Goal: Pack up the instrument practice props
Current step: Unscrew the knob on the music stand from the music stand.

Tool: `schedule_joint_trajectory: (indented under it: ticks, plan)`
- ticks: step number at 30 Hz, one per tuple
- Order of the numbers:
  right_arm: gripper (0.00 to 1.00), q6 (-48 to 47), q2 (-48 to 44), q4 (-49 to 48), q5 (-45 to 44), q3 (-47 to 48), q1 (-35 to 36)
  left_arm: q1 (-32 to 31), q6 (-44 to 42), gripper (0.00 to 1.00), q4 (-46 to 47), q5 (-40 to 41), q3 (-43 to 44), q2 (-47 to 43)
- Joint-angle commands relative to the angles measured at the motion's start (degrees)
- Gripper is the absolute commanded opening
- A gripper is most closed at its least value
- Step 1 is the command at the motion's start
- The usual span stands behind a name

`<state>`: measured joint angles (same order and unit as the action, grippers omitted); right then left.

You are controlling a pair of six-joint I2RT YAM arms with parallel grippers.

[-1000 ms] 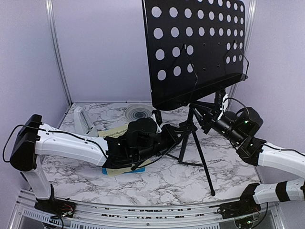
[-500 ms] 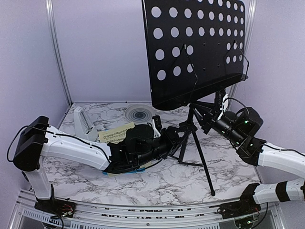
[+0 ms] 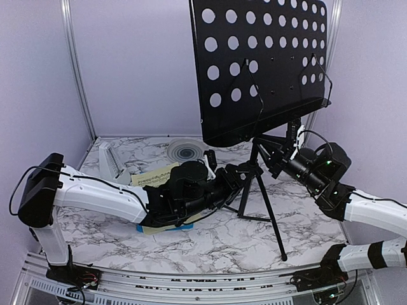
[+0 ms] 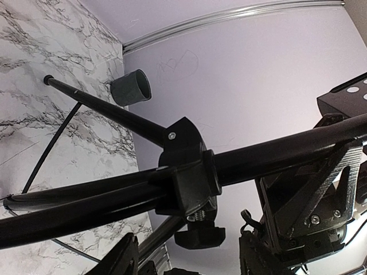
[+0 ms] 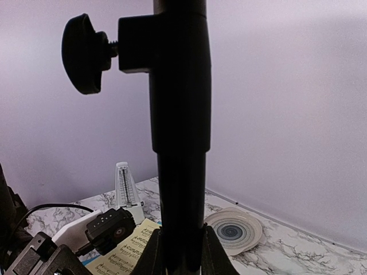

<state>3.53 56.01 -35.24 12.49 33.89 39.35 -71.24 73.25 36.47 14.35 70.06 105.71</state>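
Observation:
The black hole-punched music stand (image 3: 261, 63) rises on tripod legs (image 3: 270, 210) at mid-table. My right gripper (image 3: 282, 157) is shut on its pole (image 5: 180, 143), one finger pressed against each side. My left gripper (image 4: 192, 260) is open at the tripod's collar (image 4: 189, 183), its fingers (image 4: 123, 258) standing apart on either side of the clamp knob (image 4: 198, 238) without touching it. Yellow sheet music (image 3: 152, 176) and a blue page (image 3: 175, 227) lie under my left arm. The white pyramid metronome (image 5: 125, 192) stands at the back left (image 3: 111, 160).
A swirl-patterned plate (image 3: 186, 151) sits by the back wall, and a dark mug (image 4: 132, 87) stands by the right wall. A second clamp knob (image 5: 83, 54) juts from the pole higher up. Purple walls close in the back and sides. One tripod leg (image 4: 103, 106) reaches toward the mug.
My left gripper has opened at the tripod collar. The right gripper and the stand have not moved.

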Motion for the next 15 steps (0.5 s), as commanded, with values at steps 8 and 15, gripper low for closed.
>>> schedule_joint_trajectory:
  ticks: [8,15]
  plan:
    - [0.0,1.02,-0.99,-0.94,1.2,2.41,0.45,1.46,5.63,0.47,-2.57,0.46,-0.52,-0.08]
    - [0.0,1.02,-0.99,-1.03,1.07,2.36,0.49,1.54,6.47,0.39,-3.36,-0.59,-1.14,0.61]
